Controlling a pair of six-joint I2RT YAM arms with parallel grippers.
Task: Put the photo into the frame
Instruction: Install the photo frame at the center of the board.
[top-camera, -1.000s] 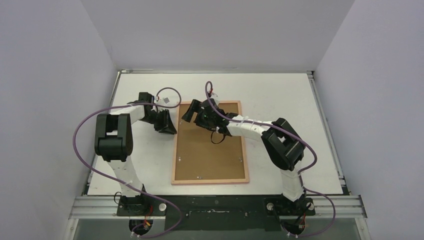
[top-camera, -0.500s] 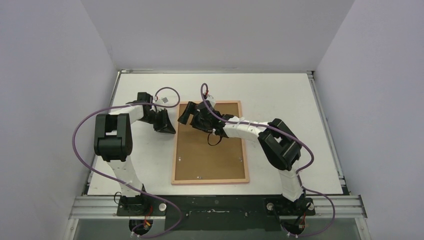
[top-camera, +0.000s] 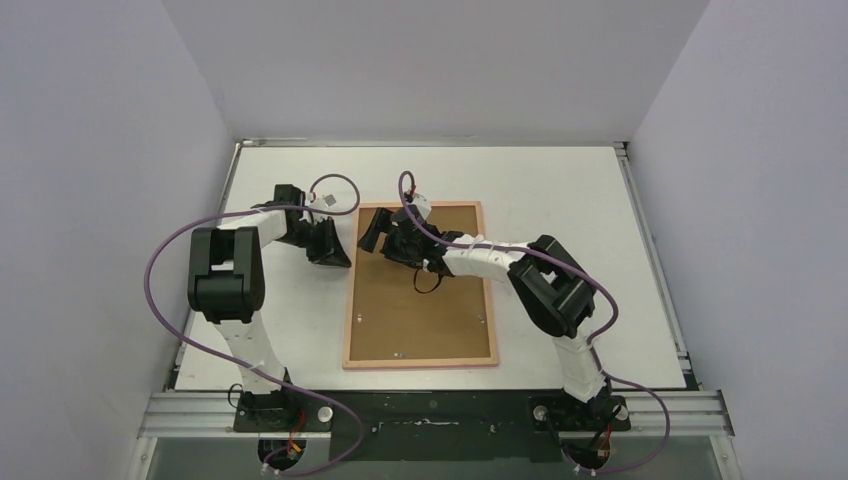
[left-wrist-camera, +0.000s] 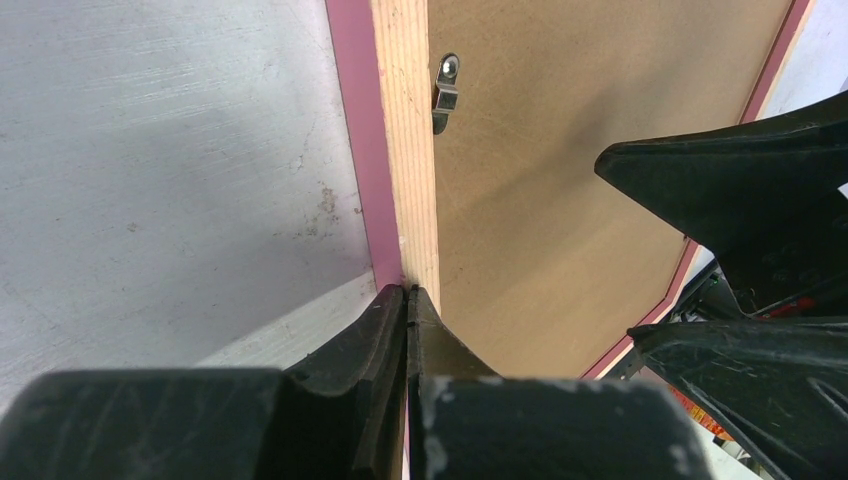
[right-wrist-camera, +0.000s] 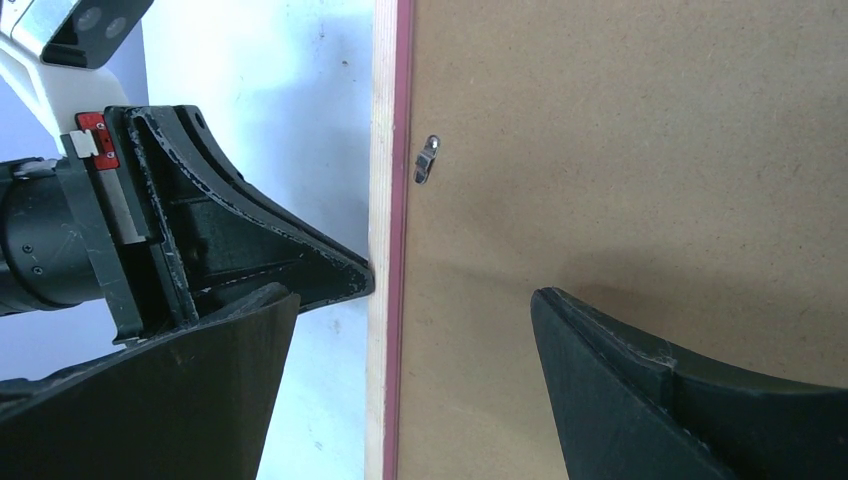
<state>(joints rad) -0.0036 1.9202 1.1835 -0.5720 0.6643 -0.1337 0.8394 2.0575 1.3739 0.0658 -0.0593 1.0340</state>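
The frame (top-camera: 348, 300) lies back-up on the table, pale wood rail (left-wrist-camera: 405, 120) with a pink edge, and a brown backing board (top-camera: 425, 310) fills it. The photo is hidden. My left gripper (top-camera: 340, 258) is shut, its joined tips (left-wrist-camera: 407, 292) touching the outer side of the frame's left rail (right-wrist-camera: 383, 150) with nothing between them. My right gripper (top-camera: 385, 238) hangs open over the same rail near the far left corner. In the right wrist view the right gripper (right-wrist-camera: 415, 300) has one finger outside the frame and one over the board (right-wrist-camera: 620, 150).
A small metal turn clip (left-wrist-camera: 445, 92) sits on the board beside the left rail, also in the right wrist view as the clip (right-wrist-camera: 426, 158). More clips dot the board's other edges. Purple cables loop off both arms. White table (top-camera: 560, 190) surrounds the frame.
My left gripper's fingers have closed fully at the frame's left rail. My right gripper has shifted slightly left toward that rail, still open.
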